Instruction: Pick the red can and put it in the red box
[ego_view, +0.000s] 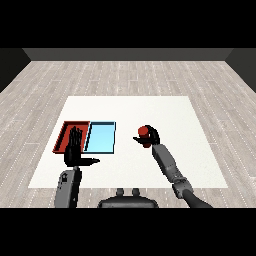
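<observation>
While I watch through the head view, my right hand (149, 136) sits out over the white table (165, 112), to the right of the two trays, with its fingers (155, 134) and thumb curled round the red can (144, 131). The can's top shows just above and to the left of those fingers, and the thumb reaches across below it towards the left. The can is gripped in the hand; I cannot tell whether its base touches the table. The grey right forearm (167, 162) runs down from the hand towards the lower right corner.

My left hand (74, 150) is on the other side, its fingers (75, 136) straight, close together and pointing away from me, with the thumb stuck out to the right. It holds nothing. Those fingertips overlap the right-hand part of the red tray (65, 131), whose bare floor shows just left of and beyond them. The light blue tray (101, 137) lies just right of the fingers, side by side with the red one. The can is well apart from the red tray, with the blue tray between the two. The left forearm (67, 187) comes up from the lower left.
</observation>
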